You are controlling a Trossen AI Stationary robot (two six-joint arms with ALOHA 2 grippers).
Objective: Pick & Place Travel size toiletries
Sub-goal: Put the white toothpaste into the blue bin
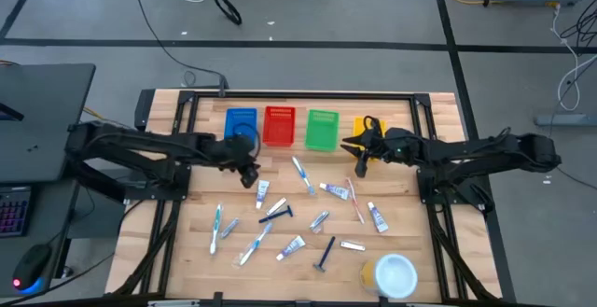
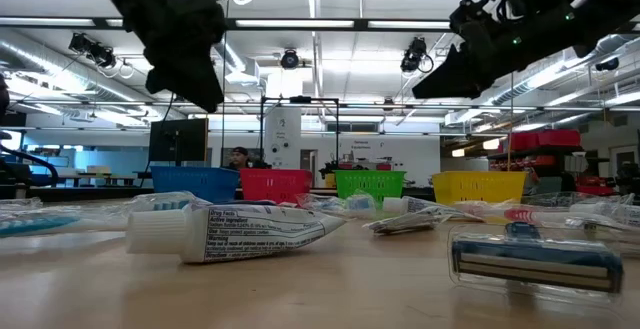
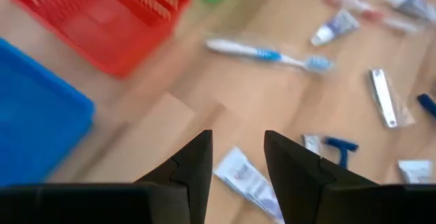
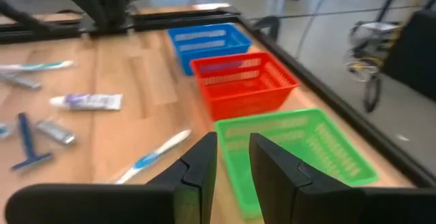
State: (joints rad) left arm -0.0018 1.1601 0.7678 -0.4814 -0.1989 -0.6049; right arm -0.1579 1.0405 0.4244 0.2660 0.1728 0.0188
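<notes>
The travel size toiletries lie scattered on the wooden table: a white-and-blue tube (image 1: 263, 193), a toothbrush (image 1: 303, 174), a dark razor (image 1: 276, 214), another razor (image 1: 326, 254) and several more tubes and brushes. My left gripper (image 1: 250, 172) hangs open above the table, near the blue basket (image 1: 241, 123). In its wrist view a tube (image 3: 245, 180) lies beyond its fingers (image 3: 197, 163), untouched. My right gripper (image 1: 359, 153) hangs open in front of the yellow basket (image 1: 358, 123). In its wrist view it faces the green basket (image 4: 293, 149).
Blue, red (image 1: 279, 126), green (image 1: 322, 130) and yellow baskets stand in a row along the far side. A round white-and-yellow container (image 1: 392, 274) sits at the near right. In the low view a large tube (image 2: 230, 234) and a razor (image 2: 535, 259) lie close to the near edge.
</notes>
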